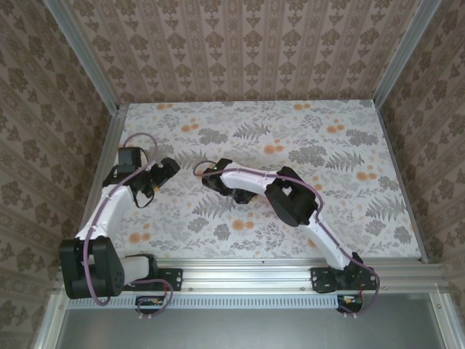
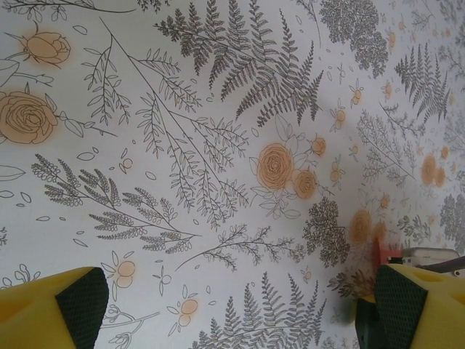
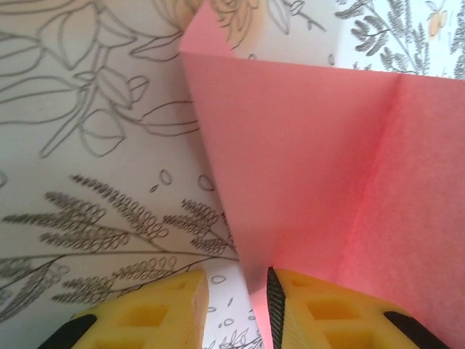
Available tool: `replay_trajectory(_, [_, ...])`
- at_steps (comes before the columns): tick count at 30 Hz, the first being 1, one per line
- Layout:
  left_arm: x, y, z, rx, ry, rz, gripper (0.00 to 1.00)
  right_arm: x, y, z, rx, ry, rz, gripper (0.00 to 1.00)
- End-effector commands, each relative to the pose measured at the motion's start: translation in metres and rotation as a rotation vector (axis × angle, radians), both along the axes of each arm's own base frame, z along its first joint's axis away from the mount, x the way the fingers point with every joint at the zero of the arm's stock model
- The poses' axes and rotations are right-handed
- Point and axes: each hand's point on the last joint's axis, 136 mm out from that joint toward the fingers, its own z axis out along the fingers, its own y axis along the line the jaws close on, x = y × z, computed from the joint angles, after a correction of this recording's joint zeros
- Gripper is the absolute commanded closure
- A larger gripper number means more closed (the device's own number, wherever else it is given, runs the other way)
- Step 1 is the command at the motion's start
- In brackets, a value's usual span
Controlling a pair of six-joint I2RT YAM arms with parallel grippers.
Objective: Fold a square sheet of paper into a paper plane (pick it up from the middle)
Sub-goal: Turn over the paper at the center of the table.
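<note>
The pink-red folded paper plane point(image 3: 312, 167) lies flat on the white tabletop point(image 1: 290, 145) printed with grey ferns and orange flowers. In the right wrist view it spreads to the right from a long left edge, with one straight crease running down its right part and a folded edge across its top.

That left edge runs through the gap of the right gripper point(image 3: 237, 280). The gripper's yellow fingers point(image 3: 145, 316) with dark pads stand a narrow way apart. The paper's edge runs close along the inner pad of one finger, and the other finger is clear of the paper, so the sheet is not pinched between them.

In the top view the right gripper point(image 1: 211, 178) reaches to a spot left of the table's middle. The left gripper point(image 1: 166, 171) is near it on the left, apart from it. In the left wrist view the left gripper point(image 2: 232, 313) has its jaws spread wide, with only printed tabletop between them.
</note>
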Motion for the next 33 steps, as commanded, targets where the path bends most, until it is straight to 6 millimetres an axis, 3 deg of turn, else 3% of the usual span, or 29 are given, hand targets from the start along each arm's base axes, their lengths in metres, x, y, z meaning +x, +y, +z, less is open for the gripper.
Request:
replay_trajectory(1, [-0.001, 0.002, 0.016, 0.006, -0.036, -0.014, 0.02, -0.006, 0.027, 0.02, 0.134, -0.001, 0.025, 0.67])
replay_trajectory(5, [-0.005, 0.002, 0.015, 0.005, -0.029, -0.014, 0.02, -0.018, 0.051, 0.05, 0.282, 0.002, 0.079, 0.66])
replay_trajectory(11, [-0.011, 0.0, 0.006, -0.002, -0.01, -0.017, 0.02, -0.051, 0.104, 0.102, 0.704, 0.043, 0.199, 0.56])
replay_trajectory(15, [-0.015, -0.004, 0.0, -0.014, 0.001, -0.039, 0.02, -0.042, 0.09, 0.129, 0.876, -0.018, 0.198, 0.47])
replay_trajectory(17, [-0.017, -0.008, -0.001, -0.016, 0.001, -0.058, 0.02, -0.027, 0.065, 0.128, 0.903, -0.048, 0.153, 0.45])
replay_trajectory(20, [-0.019, -0.017, -0.001, -0.005, -0.001, -0.101, 0.02, -0.008, 0.03, 0.109, 0.937, -0.025, 0.113, 0.4])
replay_trajectory(23, [-0.021, -0.027, -0.003, 0.011, 0.001, -0.136, 0.01, 0.006, 0.01, 0.089, 0.984, 0.035, 0.109, 0.36])
replay_trajectory(33, [-0.026, -0.067, -0.015, 0.038, 0.015, -0.257, 0.0, 0.024, 0.001, 0.047, 1.076, 0.181, 0.158, 0.38])
